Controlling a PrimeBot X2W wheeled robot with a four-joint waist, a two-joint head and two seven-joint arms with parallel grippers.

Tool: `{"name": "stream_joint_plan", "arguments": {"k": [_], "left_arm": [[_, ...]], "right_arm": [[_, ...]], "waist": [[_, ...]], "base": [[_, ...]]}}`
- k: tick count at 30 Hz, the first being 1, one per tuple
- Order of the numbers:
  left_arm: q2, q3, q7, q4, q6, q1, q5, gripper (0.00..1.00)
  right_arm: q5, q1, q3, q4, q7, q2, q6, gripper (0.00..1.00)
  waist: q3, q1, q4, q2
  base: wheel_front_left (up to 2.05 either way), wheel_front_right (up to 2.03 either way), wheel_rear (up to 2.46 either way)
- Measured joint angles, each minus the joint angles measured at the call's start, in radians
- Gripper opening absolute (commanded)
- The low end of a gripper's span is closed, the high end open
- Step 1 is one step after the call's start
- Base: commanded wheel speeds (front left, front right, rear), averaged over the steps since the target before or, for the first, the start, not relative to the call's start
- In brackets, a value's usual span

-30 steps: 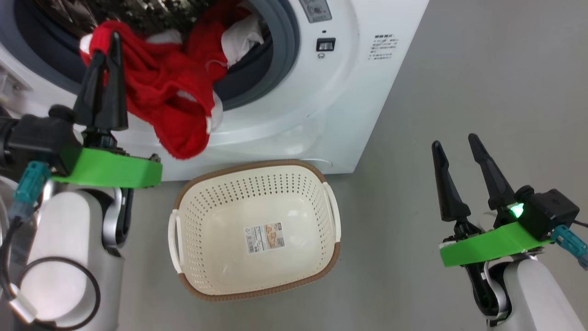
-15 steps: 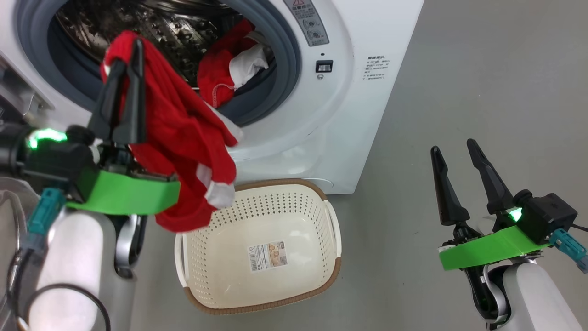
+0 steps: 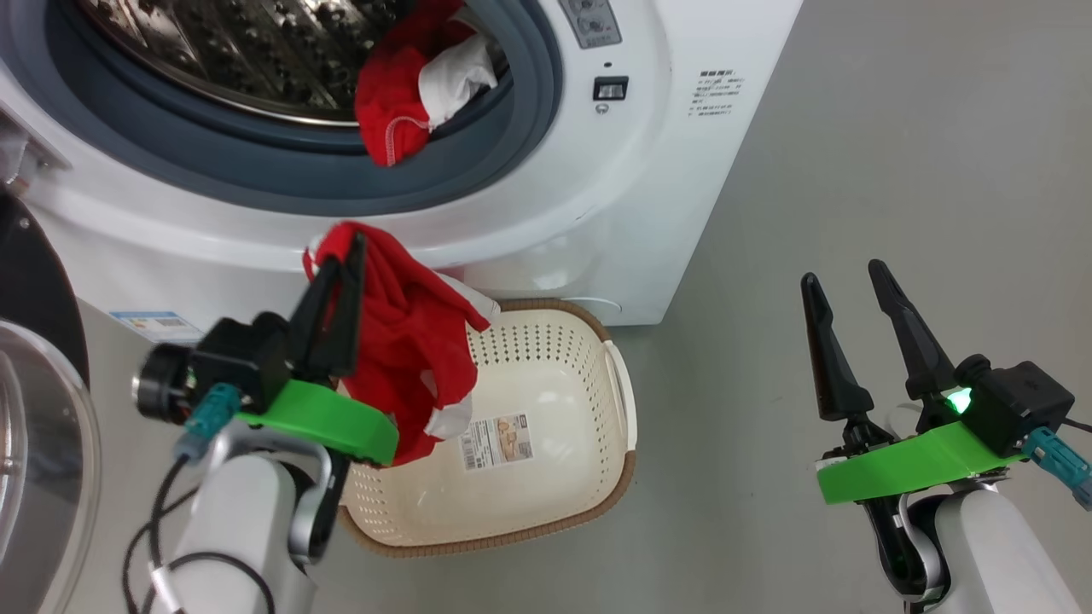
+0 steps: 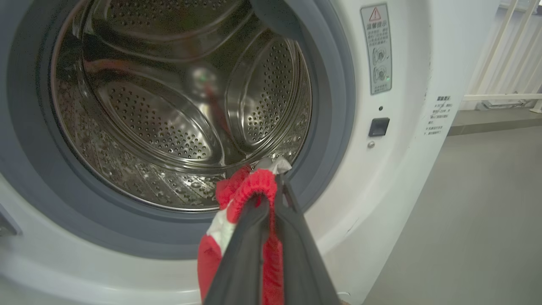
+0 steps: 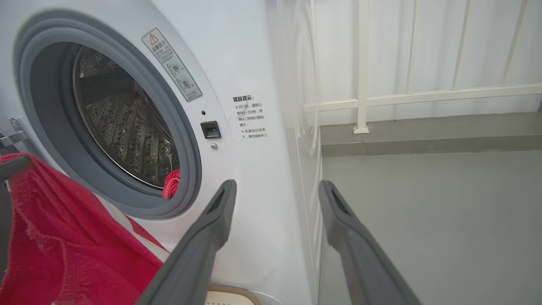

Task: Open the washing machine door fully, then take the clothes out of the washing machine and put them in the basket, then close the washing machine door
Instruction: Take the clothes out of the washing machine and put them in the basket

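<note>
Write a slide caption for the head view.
Left gripper holds a red garment over the basket; second garment lies in the washing machine; right gripper open.

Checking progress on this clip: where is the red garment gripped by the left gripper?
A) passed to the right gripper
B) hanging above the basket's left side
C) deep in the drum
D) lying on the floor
B: in the head view the left gripper, shut on the garment, holds it hanging above the basket's left side.
</note>
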Motion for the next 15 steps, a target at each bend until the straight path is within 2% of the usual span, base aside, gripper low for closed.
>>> {"name": "stream_joint_plan", "arguments": {"k": [8,15], "left_arm": [[-0.019,-0.068,-0.009,0.271,-0.028,-0.038,-0.015,0.0],[-0.023,-0.092,-0.017,0.455,-0.04,-0.106,-0.044,0.0]], "right_arm": [[0.0,-0.034,0.002,0.0,0.0,0.0,0.0,1.0],[0.0,-0.058,0.008,-0.005,0.0,0.0,0.0,1.0]], "waist": [[0.054,0.0,-0.003,0.0],[0.097,0.0,-0.014,0.0]], "base": [[0.0,0.0,0.0],[0.0,0.0,0.0]]}}
